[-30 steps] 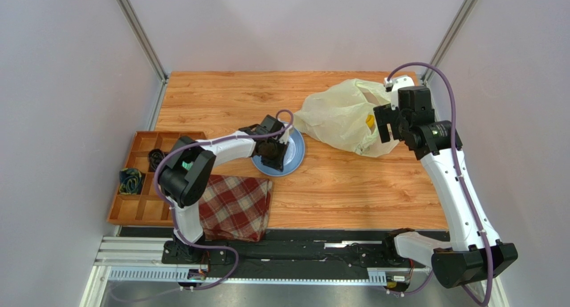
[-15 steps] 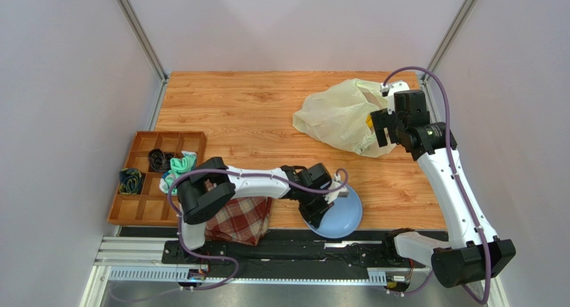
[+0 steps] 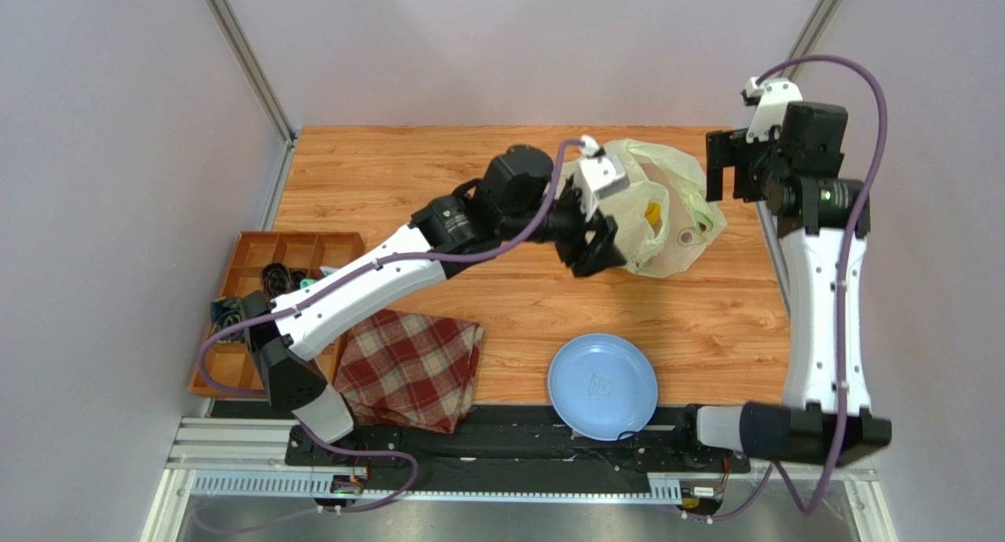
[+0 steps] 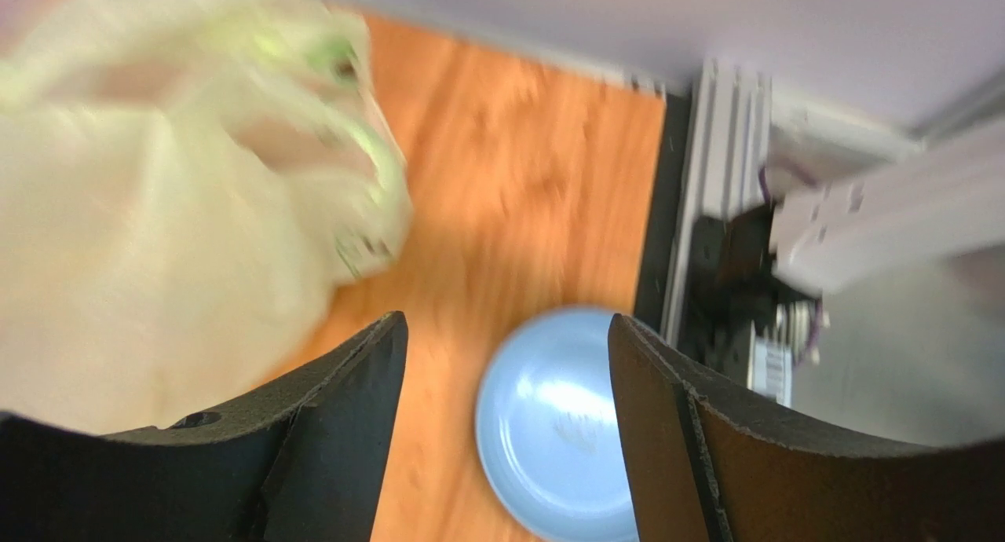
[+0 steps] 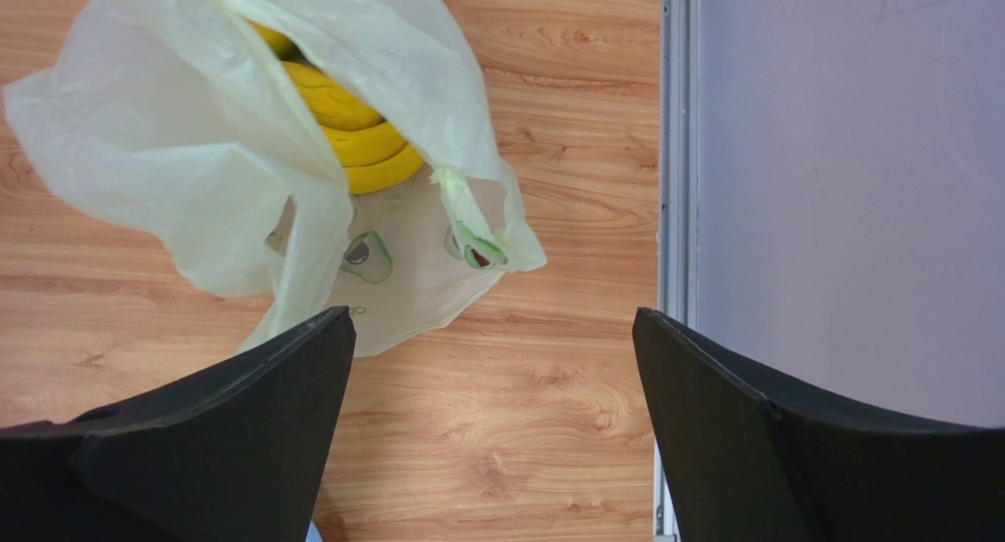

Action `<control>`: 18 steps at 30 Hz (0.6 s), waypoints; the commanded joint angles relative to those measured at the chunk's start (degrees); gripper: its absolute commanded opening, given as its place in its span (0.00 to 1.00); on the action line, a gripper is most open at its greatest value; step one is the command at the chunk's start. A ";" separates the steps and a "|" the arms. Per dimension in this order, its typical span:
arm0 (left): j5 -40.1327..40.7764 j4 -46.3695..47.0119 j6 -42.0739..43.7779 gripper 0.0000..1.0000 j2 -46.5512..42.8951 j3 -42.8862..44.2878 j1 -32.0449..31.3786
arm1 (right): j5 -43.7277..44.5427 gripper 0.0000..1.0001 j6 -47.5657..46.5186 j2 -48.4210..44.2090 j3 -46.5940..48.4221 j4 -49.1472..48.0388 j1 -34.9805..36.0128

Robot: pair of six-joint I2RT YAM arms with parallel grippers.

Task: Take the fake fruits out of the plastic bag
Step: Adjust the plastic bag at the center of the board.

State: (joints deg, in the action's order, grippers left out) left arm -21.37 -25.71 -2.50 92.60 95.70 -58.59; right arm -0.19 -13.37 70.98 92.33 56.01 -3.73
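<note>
A round pale-blue plastic plate [image 3: 603, 387] lies flat on the light-brown wooden tabletop [image 3: 389, 177], its near rim reaching past the table's near edge. Well to its left, a rumpled red plaid cloth [image 3: 409, 368] also hangs over that edge. Just beside the cloth, on the table's near left corner, sits a brown wooden tray with compartments [image 3: 254, 265], holding a black coil [image 3: 278, 278] and a blue-and-yellow tangle [image 3: 227, 316].
</note>
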 commanded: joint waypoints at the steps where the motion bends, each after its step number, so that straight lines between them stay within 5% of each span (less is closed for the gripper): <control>1: 1.50 5.91 -2.51 0.73 7.93 9.49 0.58 | -8.94 0.92 -3.76 12.49 8.38 7.78 -4.88; 6: -0.52 7.96 -5.84 0.75 22.33 23.80 0.93 | -9.30 0.92 -8.78 18.40 6.99 5.26 -5.24; 14: 6.77 14.29 -15.07 0.80 32.01 26.02 0.93 | -7.90 0.92 -10.36 20.33 -0.22 -3.18 -5.33; 18: 13.08 13.50 -17.09 0.70 36.07 29.01 1.11 | -8.52 0.85 -10.37 21.22 -3.65 -8.19 -5.77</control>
State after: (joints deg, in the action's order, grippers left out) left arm -15.25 -15.22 -15.09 127.50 118.89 -57.41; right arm -8.51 -22.28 91.98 91.33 55.44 -9.04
